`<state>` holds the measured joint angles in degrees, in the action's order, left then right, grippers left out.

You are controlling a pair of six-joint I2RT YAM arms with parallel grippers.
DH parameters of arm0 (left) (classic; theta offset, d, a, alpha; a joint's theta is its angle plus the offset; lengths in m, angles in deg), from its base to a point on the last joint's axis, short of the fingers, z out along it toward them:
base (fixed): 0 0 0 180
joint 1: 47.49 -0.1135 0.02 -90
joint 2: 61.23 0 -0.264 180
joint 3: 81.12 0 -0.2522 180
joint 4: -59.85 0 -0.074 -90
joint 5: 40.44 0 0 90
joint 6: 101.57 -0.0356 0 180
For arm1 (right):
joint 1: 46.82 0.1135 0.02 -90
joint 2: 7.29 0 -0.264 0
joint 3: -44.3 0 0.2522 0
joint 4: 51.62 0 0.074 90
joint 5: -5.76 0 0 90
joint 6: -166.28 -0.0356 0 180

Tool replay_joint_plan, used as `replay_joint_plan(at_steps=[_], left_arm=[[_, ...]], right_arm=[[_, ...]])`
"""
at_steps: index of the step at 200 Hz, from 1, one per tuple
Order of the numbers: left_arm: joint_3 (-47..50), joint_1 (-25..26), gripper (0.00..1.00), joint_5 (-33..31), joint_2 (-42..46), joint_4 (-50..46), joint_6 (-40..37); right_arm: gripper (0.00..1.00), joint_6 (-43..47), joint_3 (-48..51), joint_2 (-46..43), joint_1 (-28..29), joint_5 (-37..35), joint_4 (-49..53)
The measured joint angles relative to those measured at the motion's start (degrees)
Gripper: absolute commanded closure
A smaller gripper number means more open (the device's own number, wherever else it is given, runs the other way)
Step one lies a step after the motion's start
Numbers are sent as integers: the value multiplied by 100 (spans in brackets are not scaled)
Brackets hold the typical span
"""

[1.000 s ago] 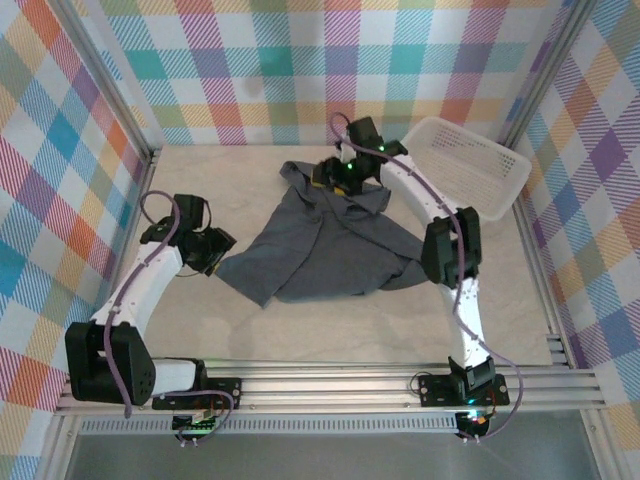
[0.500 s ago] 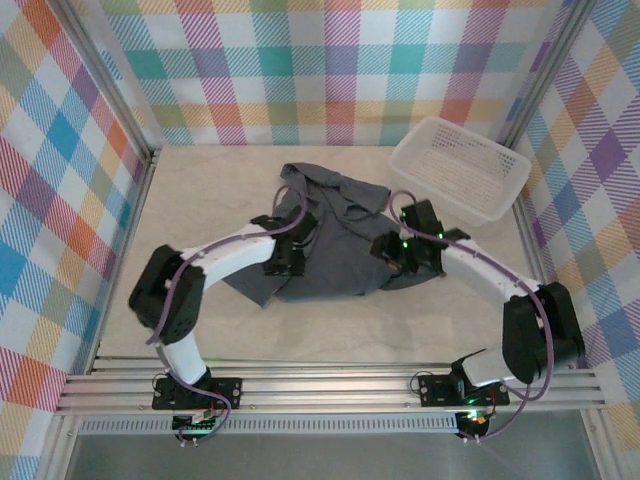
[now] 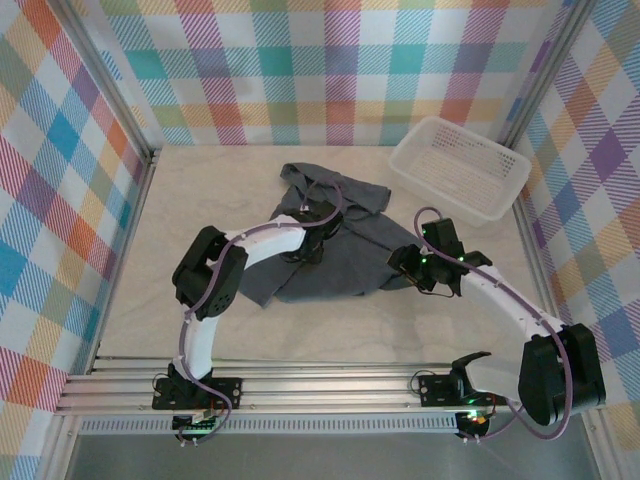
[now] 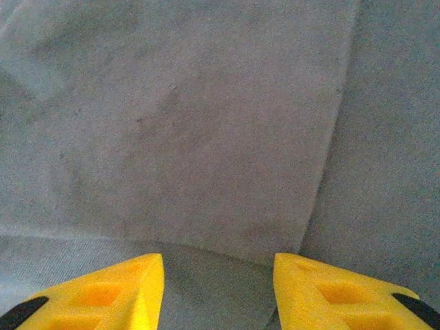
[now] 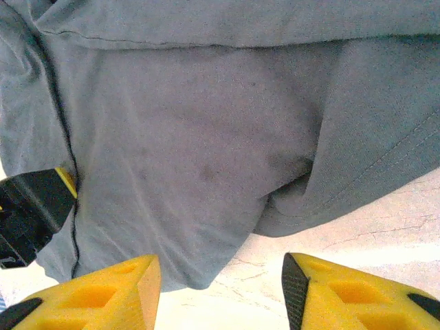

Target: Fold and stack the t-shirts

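One dark charcoal t-shirt [image 3: 340, 245] lies crumpled and partly doubled over in the middle of the table. My left gripper [image 3: 306, 243] hovers low over its left-centre, and in the left wrist view its yellow fingertips [image 4: 130, 292] stand apart above flat grey fabric [image 4: 206, 137] with a fold line. My right gripper [image 3: 403, 268] is at the shirt's right edge. Seen from the right wrist, it [image 5: 216, 295] is open over the shirt's hem [image 5: 206, 206] and bare table, with nothing between the fingers.
A white perforated basket [image 3: 462, 166] stands at the back right, apart from the shirt. Pale marbled tabletop [image 3: 200, 190] lies around the shirt. Checked walls enclose three sides, and a metal rail [image 3: 330, 385] runs along the near edge.
The left arm swung in from the shirt's left side to over its middle. The right gripper came from the far collar down to the shirt's right edge. The shirt has not visibly shifted.
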<state>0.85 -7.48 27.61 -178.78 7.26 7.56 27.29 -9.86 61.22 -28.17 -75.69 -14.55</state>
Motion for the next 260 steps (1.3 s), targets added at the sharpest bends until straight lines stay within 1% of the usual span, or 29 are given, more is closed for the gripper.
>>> replay_joint_plan(at_steps=[29, 56, 77, 103, 134, 138, 154, 167, 175, 196, 214, 242, 260], left_arm=[[-52, 46, 49, 2, -13, 44, -92], [-133, 109, 49, 0, -15, 57, -122], [-273, 136, 52, -2, -74, 39, -181], [-321, 140, 60, -48, -267, 31, -249], [-345, 151, 60, -181, -389, 31, -343], [-345, 151, 62, -203, -393, 37, -361], [-345, 151, 80, -289, -400, 39, -400], [-345, 149, 94, -358, -417, 33, -457], [-345, 149, 100, -426, -422, 37, -466], [-343, 149, 100, -625, -404, 15, -511], [-341, 129, 100, -669, -267, -17, -509], [-343, 33, 100, -518, 275, -24, -509], [-369, -72, 100, -380, 557, -20, -509]], right_arm=[[49, -9, 87, 0, 0, -2, 0], [49, -9, 138, 0, 0, 0, 4], [49, -9, 138, 7, 0, 0, -13], [49, -11, 138, 31, 0, -2, -15], [49, -11, 138, 33, 0, -2, -15], [49, -11, 138, 33, 0, -4, -15], [50, -11, 138, 33, 0, -22, -15], [53, -11, 138, 33, 0, -52, -15], [55, -11, 138, 33, 0, -74, -15], [61, 2, 149, 46, -11, -210, -17], [62, 13, 153, 155, -33, -313, -35], [53, 11, 153, 511, -39, -363, -162], [50, 15, 153, 785, -44, -358, -245]])
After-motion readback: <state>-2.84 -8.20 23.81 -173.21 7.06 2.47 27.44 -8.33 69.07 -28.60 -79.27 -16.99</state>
